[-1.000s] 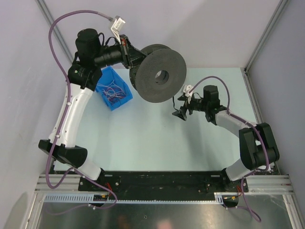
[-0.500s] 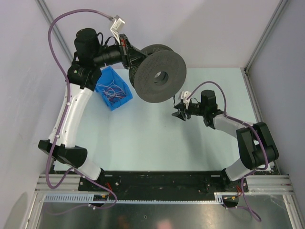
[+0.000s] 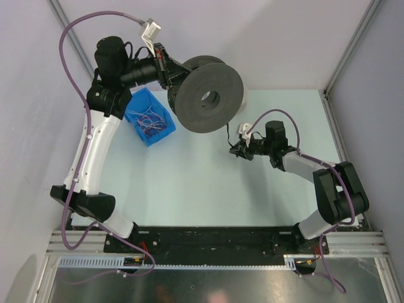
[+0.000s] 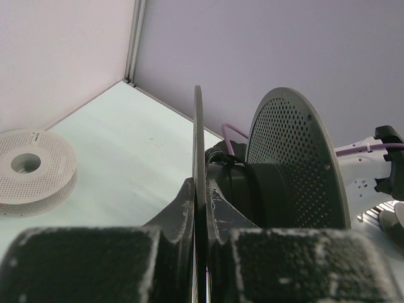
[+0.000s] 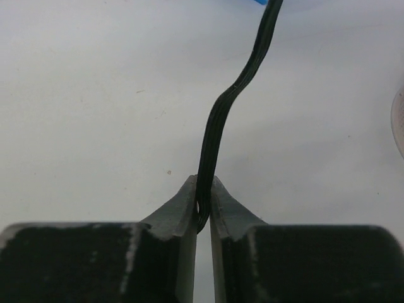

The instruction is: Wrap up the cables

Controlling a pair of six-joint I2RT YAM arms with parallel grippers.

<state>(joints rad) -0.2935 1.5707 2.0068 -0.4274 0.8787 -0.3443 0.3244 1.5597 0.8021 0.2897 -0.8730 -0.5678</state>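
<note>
The limp, light black cable (image 5: 218,120) is being pinched near its end in the closed right jaws just beside the dark spool (image 3: 208,98), whose flange is being clamped by the left jaws; an end grip under gentle tension is being judged advisable.

3 camera views. The top external camera sits high above and behind the arm bases, looking steeply down from far off and taking in the whole table (image 3: 189,183) around the dark spool (image 3: 224,110). The left wrist camera looks level along the left gripper (image 4: 200,189), very close behind the dark spool's flange edge. The right wrist camera looks down along the right gripper (image 5: 202,189), close above the table beside the dark spool, at the pinched cable (image 5: 218,120). The top view shares the dark spool with the left wrist view, and the cable and table with the right.
</note>
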